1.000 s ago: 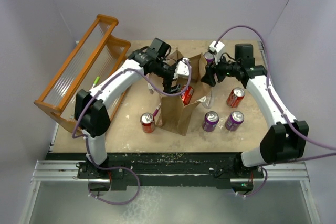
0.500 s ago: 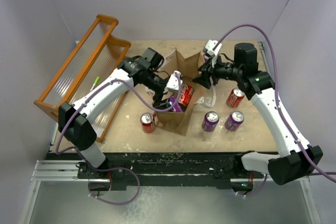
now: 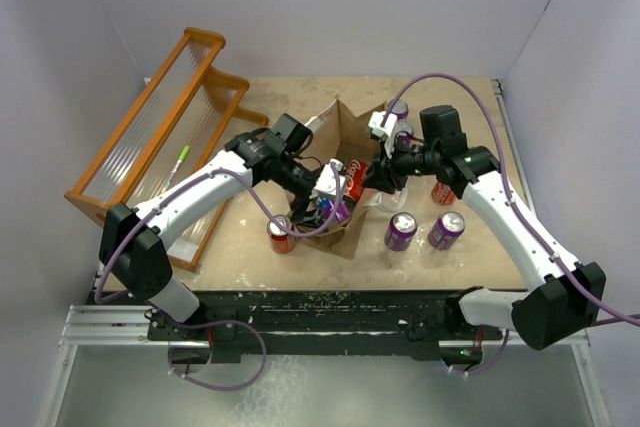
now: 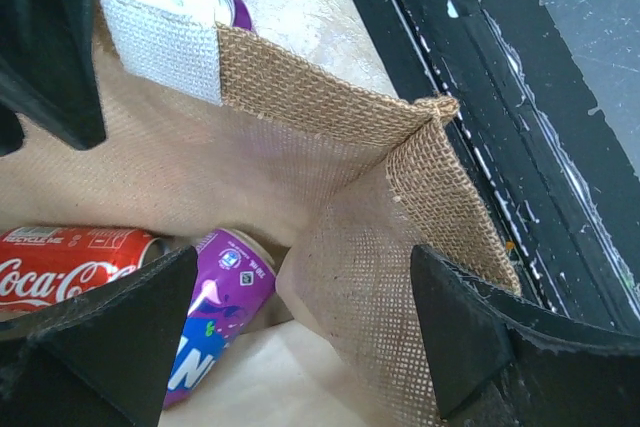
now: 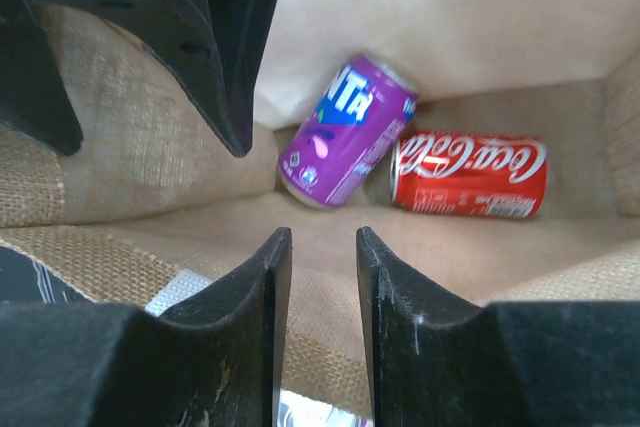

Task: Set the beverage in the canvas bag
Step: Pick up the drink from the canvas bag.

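Tan woven cloth makes up the canvas bag [image 3: 345, 232], which stands open-mouthed near the table's [image 3: 270, 107] front edge. Its white handle [image 4: 160, 32] folds over one wall. Two beverages lie on their sides at the bottom, touching: a red cola can [image 5: 470, 175] and a purple can [image 5: 345, 132].

The left gripper [image 4: 290, 327] hangs inside the mouth with its fingers spread wide and nothing pinched between them; a corner of the bag's wall rises into that span. The right gripper [image 5: 323, 297] sits at the opposite rim, its fingers drawn to a narrow slit. The rim runs across that slit, and I cannot tell whether it is pinched.

Outside the bag, a second red can [image 3: 282, 235] stands just beside its left corner, and two purple cans [image 3: 401, 230] stand near its right side. Another red can [image 3: 440, 190] is partly hidden under the right arm. The black frame rail [image 4: 520, 77] lies close beyond the bag's near corner. Bare tabletop shows at the back left, beside the orange slatted rack [image 3: 150, 147].

A second ago the cola can was at the bag's mouth under the left gripper, and the right gripper sat behind the bag with its fingers wider apart. Both arms have since closed in on the mouth.
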Robot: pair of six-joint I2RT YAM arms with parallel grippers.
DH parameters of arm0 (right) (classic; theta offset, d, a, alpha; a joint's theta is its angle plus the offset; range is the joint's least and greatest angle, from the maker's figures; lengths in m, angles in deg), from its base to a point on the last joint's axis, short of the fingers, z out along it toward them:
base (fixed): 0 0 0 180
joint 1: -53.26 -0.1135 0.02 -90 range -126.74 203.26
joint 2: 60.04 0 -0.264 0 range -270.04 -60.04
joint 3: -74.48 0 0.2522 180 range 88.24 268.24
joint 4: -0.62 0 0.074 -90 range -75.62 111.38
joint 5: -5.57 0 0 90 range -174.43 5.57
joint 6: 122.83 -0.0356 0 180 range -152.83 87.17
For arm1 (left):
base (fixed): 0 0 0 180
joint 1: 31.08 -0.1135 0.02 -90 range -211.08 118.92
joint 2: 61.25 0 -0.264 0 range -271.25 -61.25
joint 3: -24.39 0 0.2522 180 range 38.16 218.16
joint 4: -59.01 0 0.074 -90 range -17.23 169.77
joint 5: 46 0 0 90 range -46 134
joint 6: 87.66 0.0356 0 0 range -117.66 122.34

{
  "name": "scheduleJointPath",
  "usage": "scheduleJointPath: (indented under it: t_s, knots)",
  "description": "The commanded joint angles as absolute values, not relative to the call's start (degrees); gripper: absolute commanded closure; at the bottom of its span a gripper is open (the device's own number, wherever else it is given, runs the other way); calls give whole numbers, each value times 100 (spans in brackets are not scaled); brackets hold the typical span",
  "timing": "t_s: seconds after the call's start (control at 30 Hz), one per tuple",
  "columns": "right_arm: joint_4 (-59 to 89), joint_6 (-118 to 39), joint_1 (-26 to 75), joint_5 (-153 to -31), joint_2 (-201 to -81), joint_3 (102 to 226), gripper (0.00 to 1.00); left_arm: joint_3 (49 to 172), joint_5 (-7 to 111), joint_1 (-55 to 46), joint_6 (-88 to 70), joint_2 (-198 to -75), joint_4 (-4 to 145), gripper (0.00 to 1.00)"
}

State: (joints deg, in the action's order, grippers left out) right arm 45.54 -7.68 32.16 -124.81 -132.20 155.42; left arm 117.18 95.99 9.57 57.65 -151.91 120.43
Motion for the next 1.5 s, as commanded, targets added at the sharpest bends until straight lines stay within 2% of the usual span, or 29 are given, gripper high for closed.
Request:
scheduleJointPath:
  t_s: [0.0, 0.2, 0.5, 0.73, 1.03, 1.47]
  knots:
    - [5000, 10, 3207, -12108, -12929, 15138, 67, 11358, 9180, 1219, 5438, -15285, 11610, 9]
    - [4925, 303, 3206, -11728, -12777, 14781, 69, 11193, 8575, 1303, 4840, -15363, 11057, 7]
    - [4869, 86, 3208, -11663, -12850, 14967, 71, 12301, 8313, 1101, 4004, -15814, 10725, 6]
    - [4708, -211, 3208, -11646, -12849, 15176, 70, 13927, 8249, 884, 6151, -16895, 12723, 7]
    - [4541, -348, 3208, -11507, -12794, 15263, 69, 15041, 7471, 799, 8048, -17884, 14621, 3]
    - [4191, -499, 3219, -11365, -12859, 15162, 70, 14882, 7012, 864, 9181, -18471, 14503, 1]
